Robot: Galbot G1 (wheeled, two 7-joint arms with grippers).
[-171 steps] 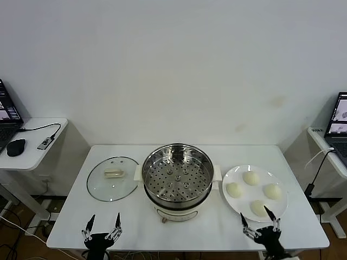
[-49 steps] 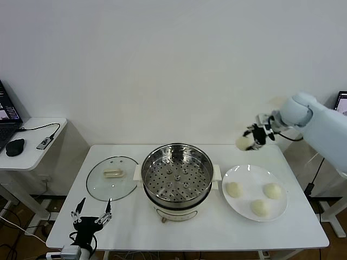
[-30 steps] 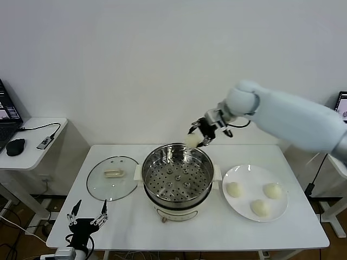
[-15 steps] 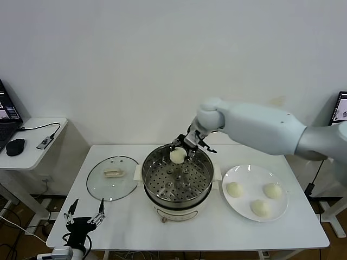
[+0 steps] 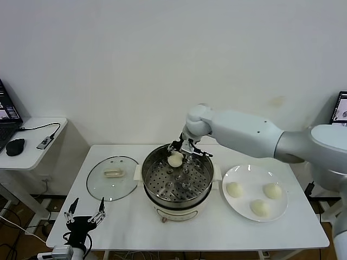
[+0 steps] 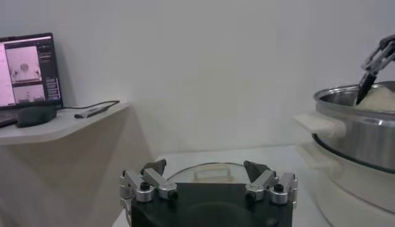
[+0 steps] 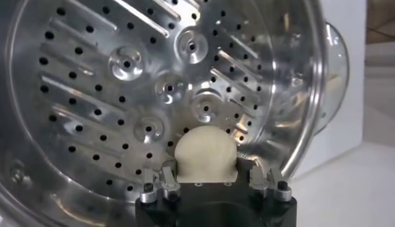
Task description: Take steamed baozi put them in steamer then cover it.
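Observation:
The steel steamer point(image 5: 149, 168) stands mid-table on its cream base, its perforated tray point(image 7: 123, 61) bare. My right gripper point(image 5: 182, 150) reaches down inside its back part, and one baozi point(image 5: 175, 158) sits between the fingers just over the tray. In the right wrist view this baozi point(image 7: 205, 154) fills most of the right gripper point(image 7: 211, 174), whose fingers stand spread, with a gap on one side. Three more baozi point(image 5: 260, 207) lie on the white plate point(image 5: 248, 174). The glass cover point(image 5: 103, 188) lies flat left of the steamer. My left gripper point(image 5: 84, 218) waits open at the front left edge.
A small side table with a mouse point(image 5: 15, 146) and laptop stands to the left, another laptop point(image 5: 340, 116) to the right. In the left wrist view the cover point(image 6: 210, 174) lies just ahead of the left gripper point(image 6: 205, 168), with the steamer point(image 6: 358, 126) beside it.
My right arm carried the baozi from above the steamer's back rim down into the pot and a little leftward. Its fingers have spread apart. The left arm barely moved.

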